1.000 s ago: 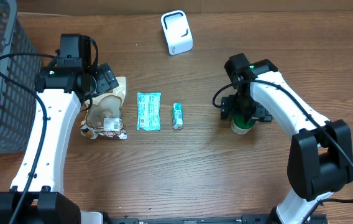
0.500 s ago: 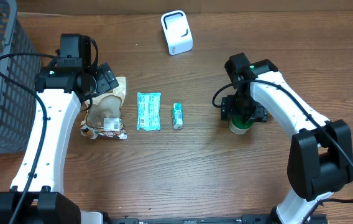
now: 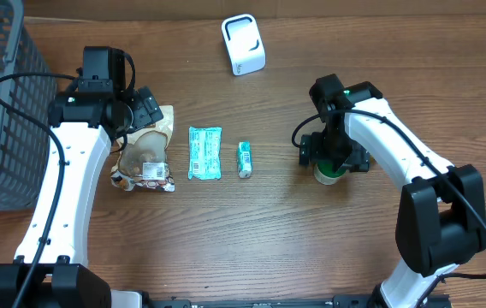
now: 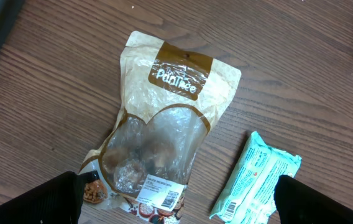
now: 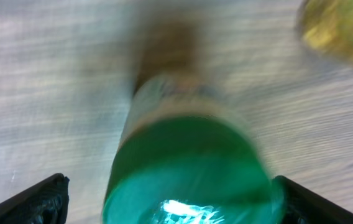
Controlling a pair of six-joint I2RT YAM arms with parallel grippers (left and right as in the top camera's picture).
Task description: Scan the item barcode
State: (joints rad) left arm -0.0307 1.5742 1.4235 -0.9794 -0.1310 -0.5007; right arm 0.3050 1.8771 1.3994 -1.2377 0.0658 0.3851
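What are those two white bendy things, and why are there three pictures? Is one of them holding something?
Those are two robot arms, the left arm and the right arm. Each ends in a pincer with two fingers. The big picture looks down from above the table. The other two come from little cameras on the wrists, so black fingertips show in the bottom corners. On the table lie a brown snack bag, a teal packet, a small green tube and a white box. A grey basket stands at the side. The left pincer hovers open above the bag. The right pincer is open around a bottle with a green lid, in a blurry picture. Neither grips anything.
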